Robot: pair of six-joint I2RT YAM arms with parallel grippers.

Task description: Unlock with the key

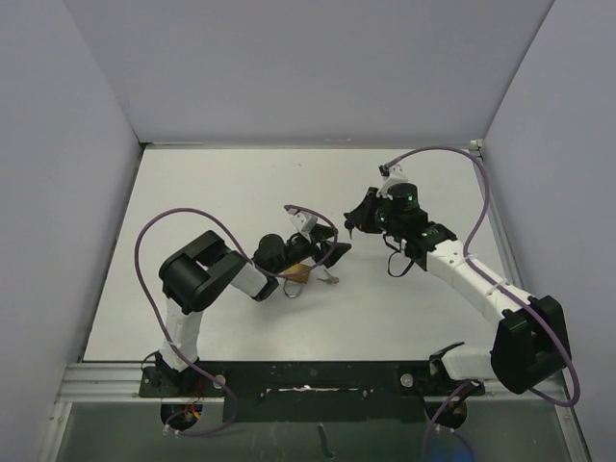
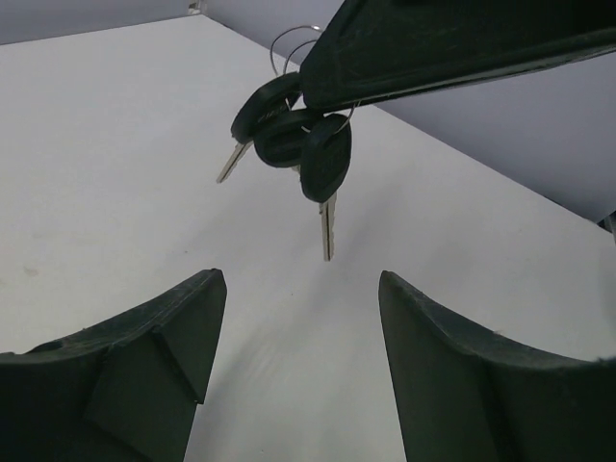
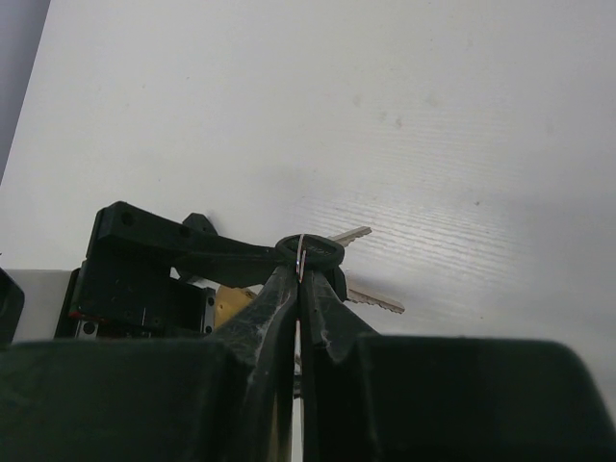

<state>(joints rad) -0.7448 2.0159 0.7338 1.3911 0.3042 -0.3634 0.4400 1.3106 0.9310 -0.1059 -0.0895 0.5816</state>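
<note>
A bunch of keys point(image 2: 303, 144) with black heads hangs from a thin wire ring. My right gripper point(image 3: 308, 274) is shut on that ring and holds the keys point(image 3: 332, 255) above the table. In the top view the right gripper point(image 1: 354, 223) is just right of centre. My left gripper point(image 2: 298, 281) is open and empty, with its jaws wide apart below the hanging keys. In the top view the left gripper point(image 1: 332, 252) sits close to the right one. A brass padlock point(image 1: 296, 274) lies on the table under the left wrist, and it shows partly in the right wrist view point(image 3: 231, 303).
White table point(image 1: 212, 202) with grey walls behind and at both sides. A small metal piece point(image 1: 330, 280) lies next to the padlock. Purple cables loop over both arms. The left arm's wrist point(image 3: 135, 269) is close in front of the right gripper.
</note>
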